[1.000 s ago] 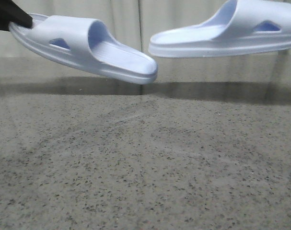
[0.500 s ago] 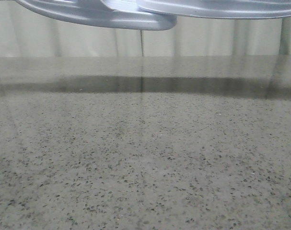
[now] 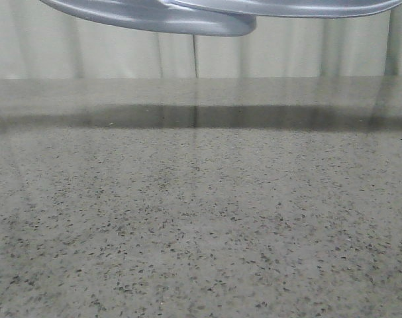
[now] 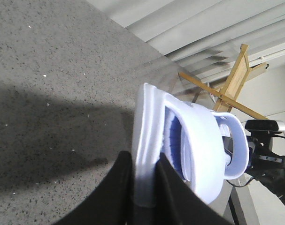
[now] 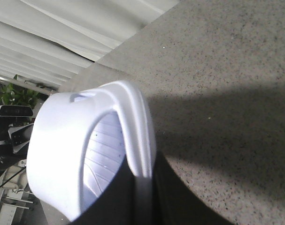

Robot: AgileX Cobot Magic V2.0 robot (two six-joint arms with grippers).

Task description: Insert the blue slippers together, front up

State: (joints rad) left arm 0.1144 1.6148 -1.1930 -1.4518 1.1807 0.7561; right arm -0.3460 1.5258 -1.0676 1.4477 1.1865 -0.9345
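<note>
The two blue slippers hang high over the table, and the front view shows only their soles at the top edge. The left one [image 3: 154, 16] has its toe overlapped from above by the right one [image 3: 287, 6]. In the left wrist view my left gripper [image 4: 144, 159] is shut on the sole edge of its slipper [image 4: 149, 117], whose wide strap [image 4: 203, 145] bulges beside it; a second loop [image 4: 238, 150] shows beyond. In the right wrist view my right gripper [image 5: 142, 161] is shut on the sole rim of the other slipper [image 5: 62, 140], ribbed footbed [image 5: 104, 159] showing under the strap.
A grey speckled table [image 3: 201, 218] lies below, with pale curtains behind its far edge. Off the table stand a wooden frame [image 4: 231, 79], a camera on a stand [image 4: 266, 126] and a green plant [image 5: 18, 96].
Over the last second both slippers rose from mid-height to the top of the front view and came together until they overlap. In the last half second they shifted slightly toward each other.
</note>
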